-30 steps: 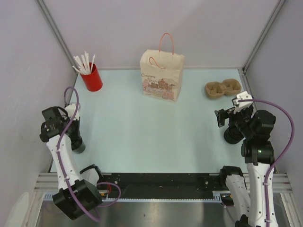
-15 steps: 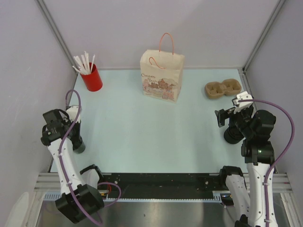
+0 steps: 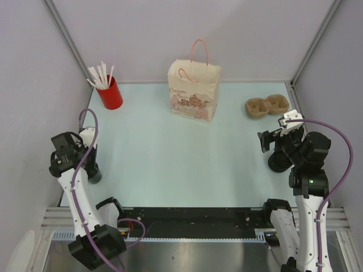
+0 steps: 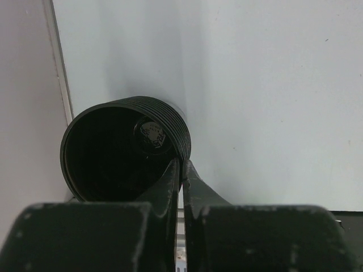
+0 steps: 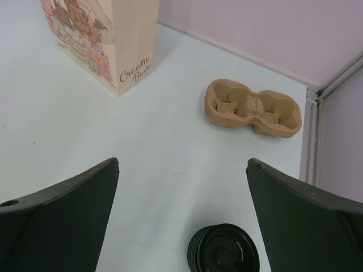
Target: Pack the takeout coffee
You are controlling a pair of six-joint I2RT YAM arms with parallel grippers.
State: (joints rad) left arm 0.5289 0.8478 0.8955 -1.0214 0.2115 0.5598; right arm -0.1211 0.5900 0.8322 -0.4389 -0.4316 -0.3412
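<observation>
The takeout coffee [image 4: 122,150] is a dark ribbed round cup, open at the top, standing at the table's left edge next to the wall. From above, the takeout coffee [image 3: 95,176] is mostly hidden under my left arm. My left gripper [image 4: 181,164] is shut at the cup's near right rim. My left gripper [image 3: 89,168] points down at a slant there. At the right side, my right gripper [image 5: 181,161] hangs open and empty above the table. The paper bag [image 3: 194,90] stands upright at the back centre.
A squat black round lid piece [image 5: 224,249] lies just below my right gripper. A brown pulp cup carrier [image 3: 267,106] sits at the back right. A red cup of white straws [image 3: 109,92] stands at the back left. Walls close in on both sides.
My left jaws have closed at the cup's rim, and the left wrist has shifted slightly. The right arm has not moved.
</observation>
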